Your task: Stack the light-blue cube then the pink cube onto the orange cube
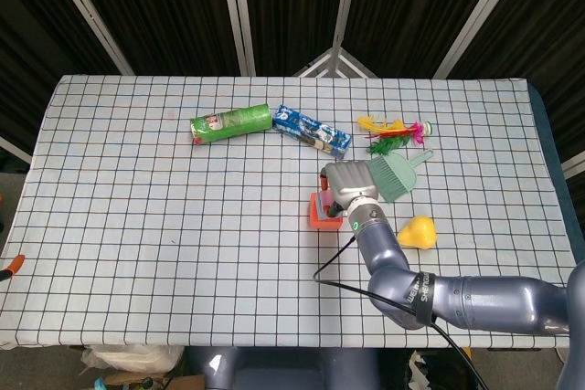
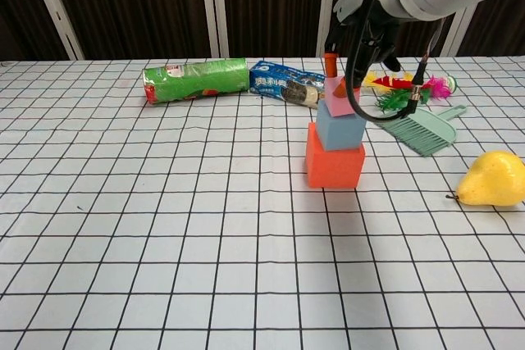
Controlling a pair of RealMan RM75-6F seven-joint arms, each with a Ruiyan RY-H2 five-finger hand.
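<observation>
In the chest view the orange cube (image 2: 335, 166) sits on the checked cloth with the light-blue cube (image 2: 340, 127) stacked on it. The small pink cube (image 2: 335, 85) is tilted at the light-blue cube's top, pinched between the orange-tipped fingers (image 2: 330, 61) of my right hand (image 2: 362, 29). From the head view my right hand (image 1: 348, 185) partly covers the stack; parts of all three cubes show. An orange-tipped sliver (image 1: 9, 267) at the left edge may be my left hand.
A green roll (image 2: 195, 79) and a blue snack packet (image 2: 287, 83) lie behind the stack. A green dustpan brush (image 2: 418, 129) and coloured feathers (image 2: 410, 84) lie to its right, with a yellow pear (image 2: 492, 179) nearer the front.
</observation>
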